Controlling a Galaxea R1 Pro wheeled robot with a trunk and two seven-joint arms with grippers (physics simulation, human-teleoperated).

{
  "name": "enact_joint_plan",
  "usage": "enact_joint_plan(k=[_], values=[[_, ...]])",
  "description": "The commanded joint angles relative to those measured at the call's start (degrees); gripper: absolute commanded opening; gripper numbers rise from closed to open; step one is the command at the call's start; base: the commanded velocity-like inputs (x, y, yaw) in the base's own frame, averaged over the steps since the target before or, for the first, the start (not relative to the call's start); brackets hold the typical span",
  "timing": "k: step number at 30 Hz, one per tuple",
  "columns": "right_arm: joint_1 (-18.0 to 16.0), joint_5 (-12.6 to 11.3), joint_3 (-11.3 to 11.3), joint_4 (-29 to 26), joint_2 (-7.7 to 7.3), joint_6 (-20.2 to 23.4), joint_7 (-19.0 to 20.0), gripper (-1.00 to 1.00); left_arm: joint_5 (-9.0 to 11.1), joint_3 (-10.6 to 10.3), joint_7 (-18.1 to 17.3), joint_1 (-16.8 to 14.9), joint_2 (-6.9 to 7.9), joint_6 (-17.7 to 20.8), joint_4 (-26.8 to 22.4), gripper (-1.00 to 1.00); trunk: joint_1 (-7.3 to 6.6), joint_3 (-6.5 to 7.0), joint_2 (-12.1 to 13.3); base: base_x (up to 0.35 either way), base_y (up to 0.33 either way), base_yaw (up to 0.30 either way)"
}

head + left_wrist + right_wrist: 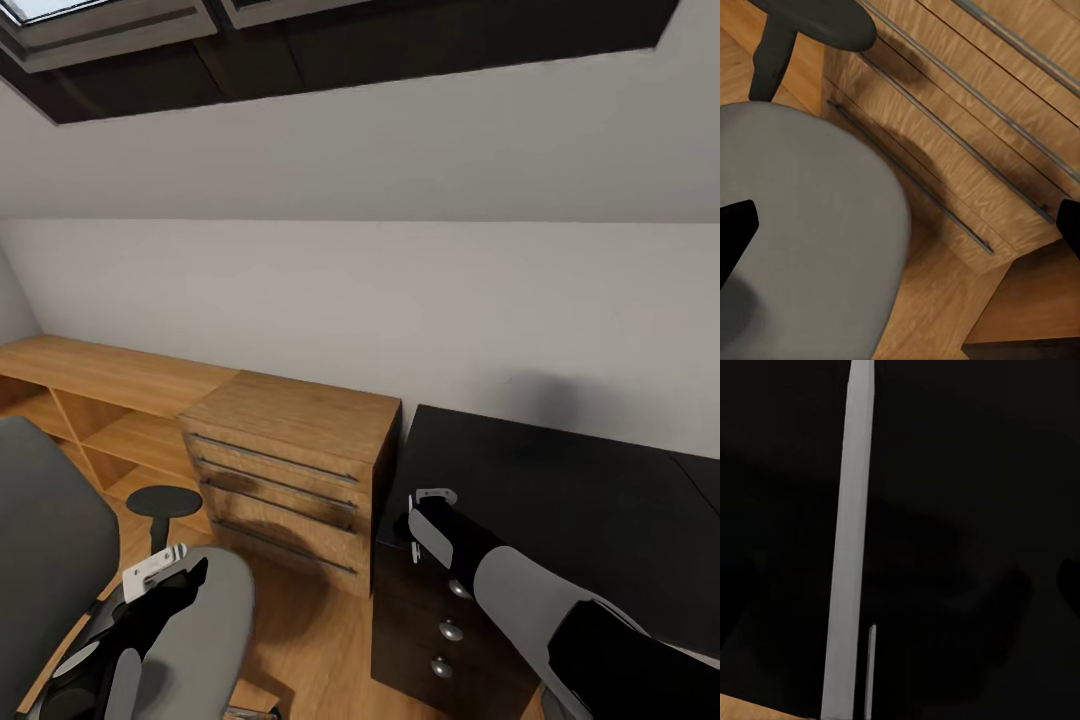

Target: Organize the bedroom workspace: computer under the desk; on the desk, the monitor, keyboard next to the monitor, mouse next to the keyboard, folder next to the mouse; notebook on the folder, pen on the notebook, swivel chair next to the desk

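Swivel chair [60, 560] sits at far left of my head view, grey seat and back, black armrest [162, 502] beside it; nothing visible on the seat patch I can see, so I can't place the folder. My left gripper [165, 575] hangs just over the seat's front edge; in the left wrist view the two dark fingertips [735, 225] stand far apart at opposite edges, so it's wide and holding nothing. Next over is the light-wood drawer chest [290, 470] against the wall, not my target. Then the desk [560, 490], glossy black, bare top, drawer unit with silver knobs [450, 630] below. My right gripper [425, 520] is at the desk's near corner; spread can't be told. Likely step: bring the chair next to the desk. I'd grip the seat edge or armrest low, pull slowly, and keep the castors clear of the chest.
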Motion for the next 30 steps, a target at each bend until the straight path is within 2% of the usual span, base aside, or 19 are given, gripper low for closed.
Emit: enact_joint_plan(k=[1, 8, 16, 30], values=[[-0.1, -0.5, 0.5, -0.1, -0.04, 0.2, -0.4, 1.0, 0.6, 0.1, 0.2, 0.0, -0.05, 0.4, -0.1, 1.0, 0.01, -0.07, -0.1, 0.0, 0.0, 0.0], [-0.1, -0.5, 0.5, -0.1, -0.04, 0.2, -0.4, 1.0, 0.6, 0.2, 0.2, 0.0, -0.05, 0.4, -0.1, 1.0, 0.01, -0.07, -0.1, 0.0, 0.0, 0.0], [0.0, -0.5, 0.5, -0.1, -0.04, 0.2, -0.5, 1.0, 0.6, 0.6, 0.2, 0.0, -0.05, 0.4, -0.1, 1.0, 1.76, -1.51, -3.3, 0.0, 0.0, 0.0], [-0.1, -0.5, 0.5, -0.1, -0.04, 0.2, -0.5, 1.0, 0.6, 0.7, 0.2, 0.0, -0.05, 0.4, -0.1, 1.0, 1.76, -1.51, -3.3, 0.0, 0.0, 0.0]])
